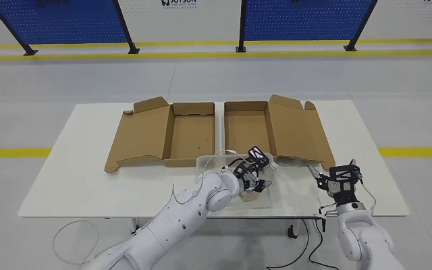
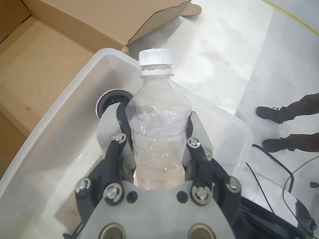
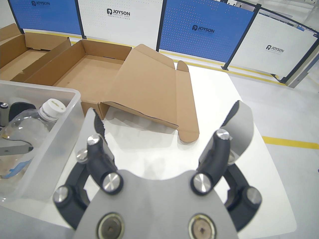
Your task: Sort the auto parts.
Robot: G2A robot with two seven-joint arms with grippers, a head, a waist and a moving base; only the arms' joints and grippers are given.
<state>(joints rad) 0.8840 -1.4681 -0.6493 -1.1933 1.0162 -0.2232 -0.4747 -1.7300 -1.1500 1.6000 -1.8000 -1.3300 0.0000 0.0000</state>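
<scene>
The left tool (image 2: 157, 123) was clamped around the body of a clear plastic bottle (image 2: 158, 100) with a white cap, one finger on each side, and held it inside a clear plastic bin (image 2: 236, 123) at the near edge of the white desk (image 1: 81, 169). Just beside the bottle, deeper in the bin, lay a round metal-rimmed part (image 2: 109, 100) with a dark centre. The right tool (image 3: 166, 114) hung over bare desk to the right of the bin, its fingers spread apart and holding nothing. Beyond the bin sat the right cardboard box (image 3: 99, 73), its lid folded out flat, and next to it the left cardboard box (image 1: 192, 131), also with its lid folded out; both looked empty. The bottle's thin, smooth wall would probably give under pressure, so it might buckle or slide out during a lift. Its cap pointed toward the bin's far wall and the box flap behind it, so a low carry could catch there and drag the light bin. The left wrist view gave the grip and the round part up close. The right wrist view gave the bottle from the side, leaning toward the boxes. The top view gave both boxes side by side, with the arm covering most of the bin.
</scene>
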